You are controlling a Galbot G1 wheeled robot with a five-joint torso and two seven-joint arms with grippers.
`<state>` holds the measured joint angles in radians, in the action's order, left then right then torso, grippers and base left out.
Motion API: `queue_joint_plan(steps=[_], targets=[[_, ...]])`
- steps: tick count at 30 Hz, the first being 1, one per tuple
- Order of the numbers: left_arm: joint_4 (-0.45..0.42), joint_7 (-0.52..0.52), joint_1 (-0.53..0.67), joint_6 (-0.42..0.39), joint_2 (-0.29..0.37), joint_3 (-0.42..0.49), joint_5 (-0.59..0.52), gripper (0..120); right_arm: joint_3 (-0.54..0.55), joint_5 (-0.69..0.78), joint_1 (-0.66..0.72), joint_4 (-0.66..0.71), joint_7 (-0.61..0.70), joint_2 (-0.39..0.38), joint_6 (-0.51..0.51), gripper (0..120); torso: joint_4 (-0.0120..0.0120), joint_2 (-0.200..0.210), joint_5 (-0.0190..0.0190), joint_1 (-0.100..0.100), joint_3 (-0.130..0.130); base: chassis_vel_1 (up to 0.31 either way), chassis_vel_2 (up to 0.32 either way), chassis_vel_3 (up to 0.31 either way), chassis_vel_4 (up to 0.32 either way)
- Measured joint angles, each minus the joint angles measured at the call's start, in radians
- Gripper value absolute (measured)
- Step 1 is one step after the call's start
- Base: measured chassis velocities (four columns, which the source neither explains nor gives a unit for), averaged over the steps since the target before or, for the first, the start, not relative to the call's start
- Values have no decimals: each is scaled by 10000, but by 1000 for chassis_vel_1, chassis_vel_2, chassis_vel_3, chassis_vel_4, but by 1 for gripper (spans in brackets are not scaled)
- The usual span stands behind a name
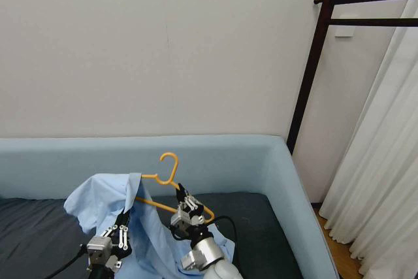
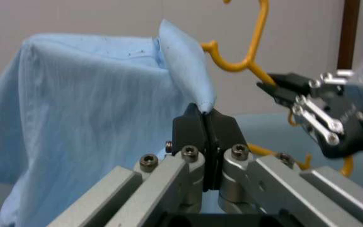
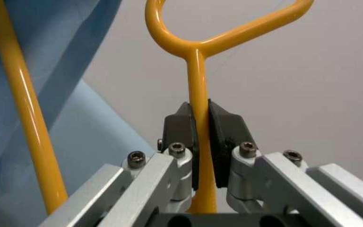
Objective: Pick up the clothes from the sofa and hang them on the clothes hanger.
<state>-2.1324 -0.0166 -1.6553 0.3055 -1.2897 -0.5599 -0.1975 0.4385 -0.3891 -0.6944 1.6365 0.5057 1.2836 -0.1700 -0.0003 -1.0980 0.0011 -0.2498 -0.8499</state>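
**A:** Orange hanger (image 3: pixel 196 80): who has it?
**B:** The right gripper (image 3: pixel 202 124), clenched on its wire below the hook. I'd say that keeps it upright.
**A:** And the left gripper (image 2: pixel 203 113)?
**B:** Just beside the hanger, pinched tight on a fold of the light blue shirt (image 2: pixel 87 104), which drapes over the hanger's left shoulder. It probably steadies the cloth against slipping off.
**A:** Farther off?
**B:** The sofa (image 1: pixel 261 161) lies beneath and behind the hanger. The dark wooden clothes rack (image 1: pixel 312 63) stands well beyond it, not yet reached.
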Motion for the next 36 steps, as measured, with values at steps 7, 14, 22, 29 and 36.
queue_joint_plan(steps=[7,14,22,29,36], targets=[[289,-353,147,313,0,-56,152,0,-287,642,400,681,-139,-324,-54,4,-2,1,0,0,0,0,0,0,0],[159,-179,533,931,-80,395,-293,0,-425,498,410,1068,-209,-659,-26,4,-2,0,0,0,0,0,0,0,0],[-105,-799,923,1238,-201,848,-579,0,-544,-1261,185,52,-290,-748,568,4,-2,1,1,0,0,0,0,0,0],[264,-840,1237,1070,-404,1030,-370,0,-280,-1342,-30,-39,-289,-528,677,4,-1,0,0,2,2,0,0,0,0],[958,-869,1281,1113,-547,1051,230,0,-151,-1130,-62,-87,-294,-250,909,4,0,0,-2,1,1,0,0,0,0]])
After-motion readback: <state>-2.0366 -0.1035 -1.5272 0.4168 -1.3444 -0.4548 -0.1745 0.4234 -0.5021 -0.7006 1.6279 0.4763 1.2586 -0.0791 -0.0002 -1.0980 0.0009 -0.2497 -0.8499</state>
